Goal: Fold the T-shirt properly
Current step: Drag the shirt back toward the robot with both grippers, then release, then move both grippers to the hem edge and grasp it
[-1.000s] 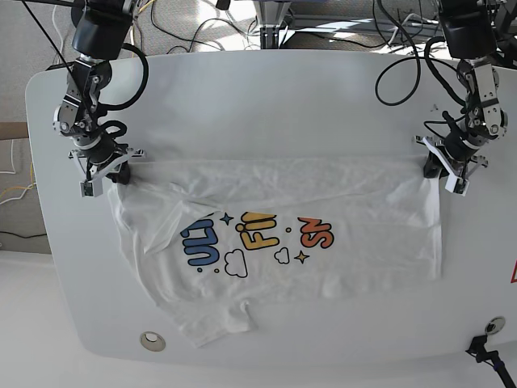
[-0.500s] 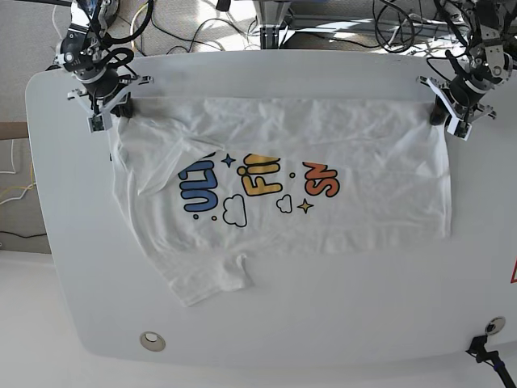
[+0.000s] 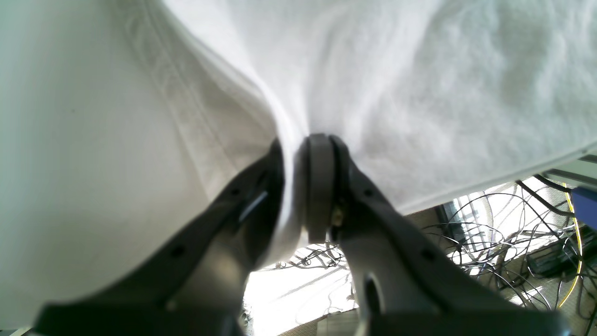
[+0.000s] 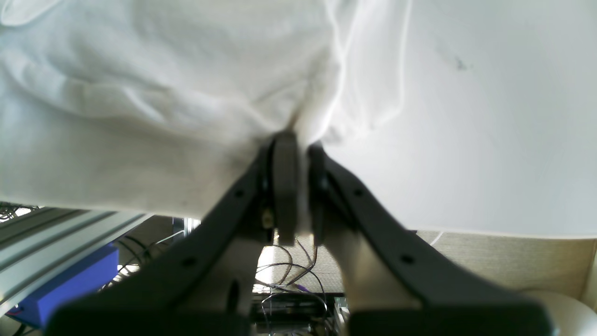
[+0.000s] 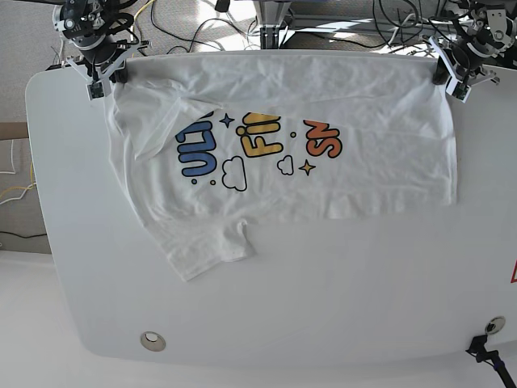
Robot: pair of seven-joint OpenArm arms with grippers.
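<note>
White table point(image 5: 266, 307) now carries the T-shirt point(image 5: 323, 174) dragged to its far edge, stretched between left gripper point(image 5: 455, 71) and right gripper point(image 5: 103, 71), both clamped on cloth, readying a fold.

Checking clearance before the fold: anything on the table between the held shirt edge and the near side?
Nothing visible. Both grippers, left and right, pinch the T-shirt at the far edge; the table nearer the camera lies bare apart from a small round fitting.

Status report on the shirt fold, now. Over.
Left end effector shut on the T-shirt at its far corner. Right end effector shut on the opposite far corner. Shirt spread print-up on the table. Nothing in the way.
</note>
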